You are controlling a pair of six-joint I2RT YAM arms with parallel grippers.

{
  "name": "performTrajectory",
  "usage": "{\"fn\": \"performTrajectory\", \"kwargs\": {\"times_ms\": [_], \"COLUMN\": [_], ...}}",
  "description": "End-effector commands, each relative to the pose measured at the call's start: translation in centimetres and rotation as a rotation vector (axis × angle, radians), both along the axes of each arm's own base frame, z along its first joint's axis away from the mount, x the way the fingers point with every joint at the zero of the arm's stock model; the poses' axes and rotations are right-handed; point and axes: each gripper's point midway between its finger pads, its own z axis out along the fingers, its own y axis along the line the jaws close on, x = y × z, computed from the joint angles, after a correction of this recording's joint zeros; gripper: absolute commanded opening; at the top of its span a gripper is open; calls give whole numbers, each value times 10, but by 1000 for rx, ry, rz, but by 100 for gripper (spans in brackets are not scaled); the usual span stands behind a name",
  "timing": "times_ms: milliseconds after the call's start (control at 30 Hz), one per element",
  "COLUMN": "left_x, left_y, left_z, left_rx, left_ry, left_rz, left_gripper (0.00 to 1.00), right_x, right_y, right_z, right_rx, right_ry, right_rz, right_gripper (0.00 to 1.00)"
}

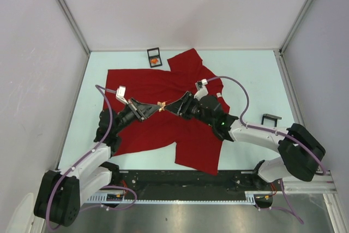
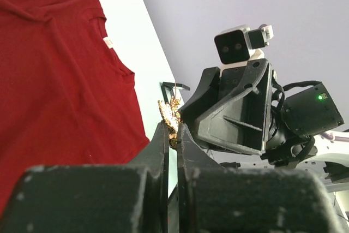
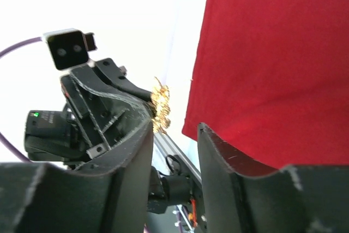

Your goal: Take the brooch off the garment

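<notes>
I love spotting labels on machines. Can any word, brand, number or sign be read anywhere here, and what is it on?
No text can be read in any view.
The white tag at the neck of the red garment: faint reddish marks, too small to read.
On the brooch: no lettering shows.
On the small black box: no label shows.

The garment (image 1: 158, 129) lies spread on the table (image 1: 245, 75). At frame centre the brooch (image 1: 161, 105) sits over it, between the left gripper (image 1: 152, 108) at left and the right gripper (image 1: 171, 107). A small case (image 1: 154, 57) stands at upper centre.
</notes>
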Motion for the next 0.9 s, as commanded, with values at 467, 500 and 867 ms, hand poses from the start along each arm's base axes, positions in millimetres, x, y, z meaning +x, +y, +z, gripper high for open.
{"fn": "performTrajectory", "kwargs": {"times_ms": [467,500,867], "left_x": [-11,-13,-32], "left_y": [-8,-9,-14], "left_z": [14,14,16], "left_rx": [-35,-27,162], "left_ry": [-54,-57,-155], "left_rz": [-50,-62,-302], "left_gripper": [4,16,63], "right_x": [4,3,-4], "right_y": [13,11,-36], "right_z": [8,10,21], "right_rx": [70,55,-21], "right_ry": [-61,-76,-292], "right_rz": [35,41,358], "right_gripper": [0,0,0]}}
